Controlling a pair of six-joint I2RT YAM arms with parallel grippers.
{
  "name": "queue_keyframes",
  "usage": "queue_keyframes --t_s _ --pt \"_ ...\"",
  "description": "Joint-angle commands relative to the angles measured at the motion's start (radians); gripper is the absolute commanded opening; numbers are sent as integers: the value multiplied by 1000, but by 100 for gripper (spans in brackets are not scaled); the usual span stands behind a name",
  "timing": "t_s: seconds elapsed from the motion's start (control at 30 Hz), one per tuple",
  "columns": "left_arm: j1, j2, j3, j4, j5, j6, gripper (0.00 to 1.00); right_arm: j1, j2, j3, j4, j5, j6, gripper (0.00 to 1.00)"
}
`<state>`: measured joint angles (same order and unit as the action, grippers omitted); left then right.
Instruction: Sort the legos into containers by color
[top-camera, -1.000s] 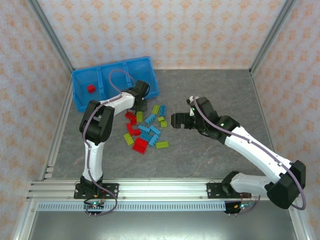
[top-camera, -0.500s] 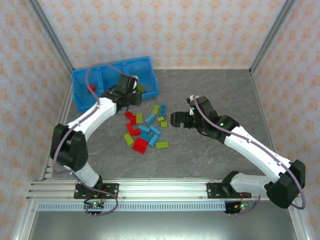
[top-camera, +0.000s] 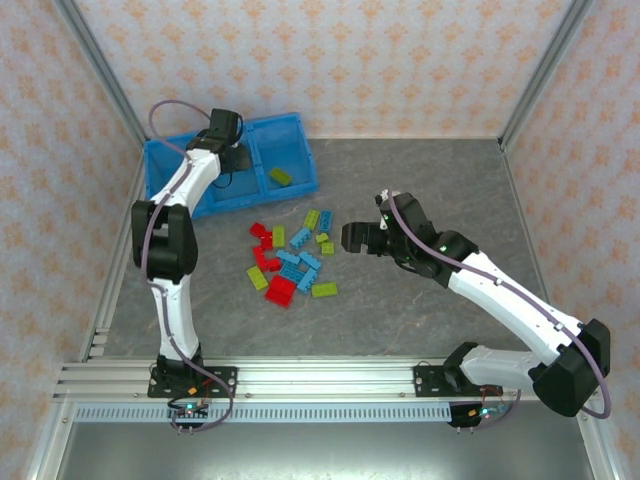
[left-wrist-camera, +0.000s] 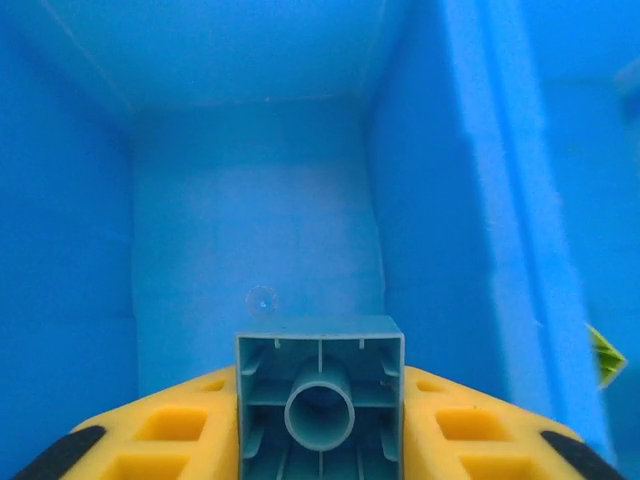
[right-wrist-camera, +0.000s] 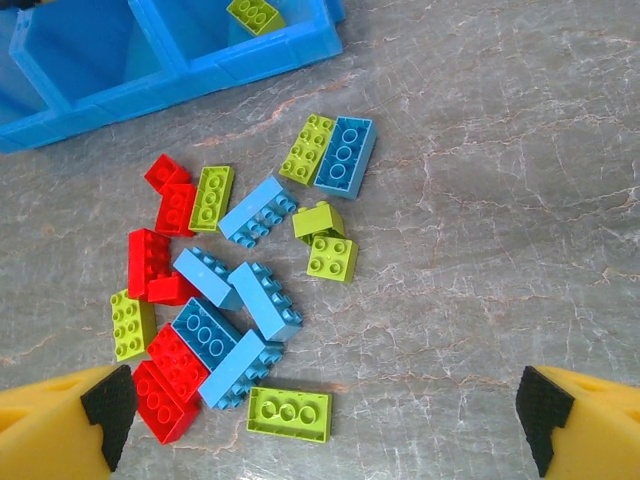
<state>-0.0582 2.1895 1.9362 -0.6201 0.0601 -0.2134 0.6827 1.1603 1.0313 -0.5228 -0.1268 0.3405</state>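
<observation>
left arm vs a second ago: it has swung away from the pile and now reaches out over the blue tray (top-camera: 275, 121), with the left gripper (top-camera: 228, 150) above the middle compartment
right arm vs a second ago: hasn't budged, same pose
left gripper: clamped on a light blue brick (left-wrist-camera: 320, 395), with the yellow fingers (left-wrist-camera: 190, 420) squeezing it from both sides
that brick: seen from underneath, it's hollow, with square walls, thin ribs and a round tube in the middle
under the left gripper: smooth bare blue plastic floor with low walls; a divider (left-wrist-camera: 480, 200) runs along its right, and a sliver of yellow-green pokes in past it
right gripper (right-wrist-camera: 320, 420): spread wide with nothing between the fingers; black pads (right-wrist-camera: 105, 405) on yellow fingers
ahead of the right gripper: loose pile of legos (right-wrist-camera: 250, 290), chunky studded bricks in red, light blue and yellow-green, some touching, lying on the grey marbled table (right-wrist-camera: 480, 200)
past the pile from the right gripper: the tray's right compartment, with one yellow-green brick (top-camera: 281, 176) lying in it
</observation>
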Motion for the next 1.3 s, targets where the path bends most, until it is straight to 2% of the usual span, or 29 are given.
queue_keyframes --t_s 0.0,0.17,0.3,0.53,0.7,0.87,1.07,1.2,1.27 --pt "6 -34 86 -99 16 -18 54 4 -18 -9 -4 40 9 99" --pt "-2 -205 -75 -20 67 -60 58 3 15 -10 15 109 47 99" --pt "-58 -462 -318 70 102 -94 57 2 106 17 42 154 100 99" --pt "-343 -910 -755 172 23 -85 57 -2 418 196 71 97 110 98" --pt "-501 -1074 -955 203 -50 -49 56 -9 670 371 90 86 117 91" --pt "-513 -1215 -1132 280 -130 -11 58 -24 877 545 61 69 116 81" --pt "-513 -1286 -1259 385 -233 3 64 -26 1005 636 31 80 128 69" --pt "-513 -1303 -1284 396 -240 1 70 -29 1059 661 1 91 135 56" --pt "-513 -1323 -1298 394 -242 -9 78 -29 1056 648 3 95 147 45"
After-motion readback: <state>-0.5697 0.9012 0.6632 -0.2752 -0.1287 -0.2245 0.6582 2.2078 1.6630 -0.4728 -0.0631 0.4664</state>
